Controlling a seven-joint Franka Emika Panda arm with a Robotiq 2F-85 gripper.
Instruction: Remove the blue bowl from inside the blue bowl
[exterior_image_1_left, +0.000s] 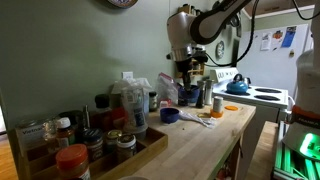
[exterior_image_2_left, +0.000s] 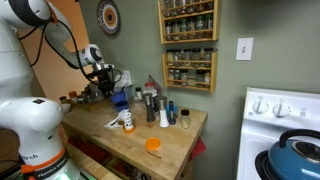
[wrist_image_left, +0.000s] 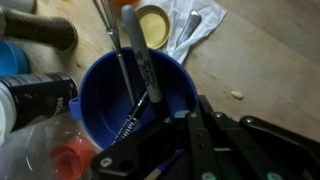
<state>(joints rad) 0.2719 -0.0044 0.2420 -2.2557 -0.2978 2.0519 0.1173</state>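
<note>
A wooden counter (exterior_image_1_left: 215, 140) is running along a green wall. A spice rack (exterior_image_2_left: 188, 45) is showing in both exterior views, while the wrist view alone is showing the blue bowl (wrist_image_left: 100, 100) from above, holding metal utensils (wrist_image_left: 127, 55). No second bowl is nesting inside. The arm is reaching over the counter, with the gripper (wrist_image_left: 195, 135) pointing down and gripping the bowl's rim. Its fingers are closed.
</note>
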